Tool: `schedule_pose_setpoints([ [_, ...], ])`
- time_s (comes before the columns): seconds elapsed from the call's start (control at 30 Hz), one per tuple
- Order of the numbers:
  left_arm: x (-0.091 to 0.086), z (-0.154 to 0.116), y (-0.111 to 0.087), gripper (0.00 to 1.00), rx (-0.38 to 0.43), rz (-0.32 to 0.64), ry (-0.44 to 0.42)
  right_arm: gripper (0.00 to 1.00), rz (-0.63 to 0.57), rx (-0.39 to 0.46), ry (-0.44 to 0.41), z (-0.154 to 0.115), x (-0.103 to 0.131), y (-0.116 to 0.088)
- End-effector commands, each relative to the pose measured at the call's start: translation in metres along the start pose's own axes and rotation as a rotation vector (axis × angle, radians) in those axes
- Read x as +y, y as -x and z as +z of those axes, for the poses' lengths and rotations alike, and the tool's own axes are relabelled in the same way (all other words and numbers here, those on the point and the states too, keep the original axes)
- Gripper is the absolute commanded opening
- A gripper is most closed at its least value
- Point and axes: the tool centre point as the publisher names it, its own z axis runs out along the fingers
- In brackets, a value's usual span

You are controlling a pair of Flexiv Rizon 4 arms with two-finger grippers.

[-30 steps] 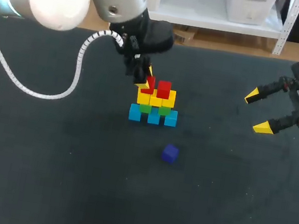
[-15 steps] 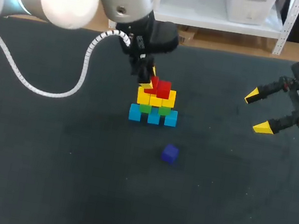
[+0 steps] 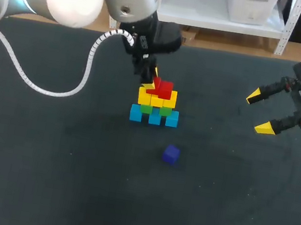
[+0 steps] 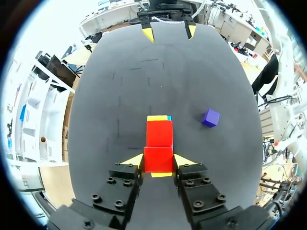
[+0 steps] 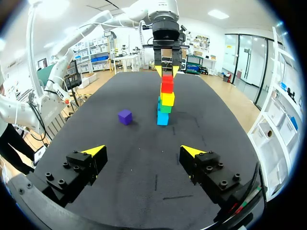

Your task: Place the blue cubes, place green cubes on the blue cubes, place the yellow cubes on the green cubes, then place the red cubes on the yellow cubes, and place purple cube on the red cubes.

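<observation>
The left gripper (image 4: 158,161) is closed on a red cube (image 4: 158,158), its yellow tips pressed to the cube's two sides. The cube sits on or just above the yellow cubes (image 3: 158,97), a little above the middle of the head view. The other red cube (image 4: 159,132) lies directly ahead of the fingers, touching the held one or nearly so. Under the yellows are the green cubes (image 3: 155,110) and, on the table (image 3: 40,175), the blue cubes (image 3: 154,117). The purple cube (image 3: 171,154) lies alone, lower and slightly right of the stack, apart from it. The right gripper (image 3: 259,112) hangs wide open and empty near the right edge of the frame. The risk, as I judge it, is in the release: in the head view the reds look skewed rather than square, so a cube not seated flat may tip or slide off when the fingers part. Fingers opening unevenly or lifting at a slant could drag it, knock its neighbour, or shake the narrow tower. A crooked red pair would also give the purple cube poor footing.
</observation>
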Motion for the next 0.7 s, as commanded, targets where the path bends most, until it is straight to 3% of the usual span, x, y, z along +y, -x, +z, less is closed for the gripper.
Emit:
schedule_pose_setpoints([
  [0.03,0.0004,-0.0001,-0.0005,0.04,0.003,0.001,-0.005,1.00,-0.001,-0.001,0.000,0.0005,-0.0003,-0.0002],
  [0.7,-0.0031,0.0012,-0.0024,0.09,0.002,-0.007,-0.008,1.00,-0.001,-0.001,0.000,0.0005,-0.0003,-0.0002],
])
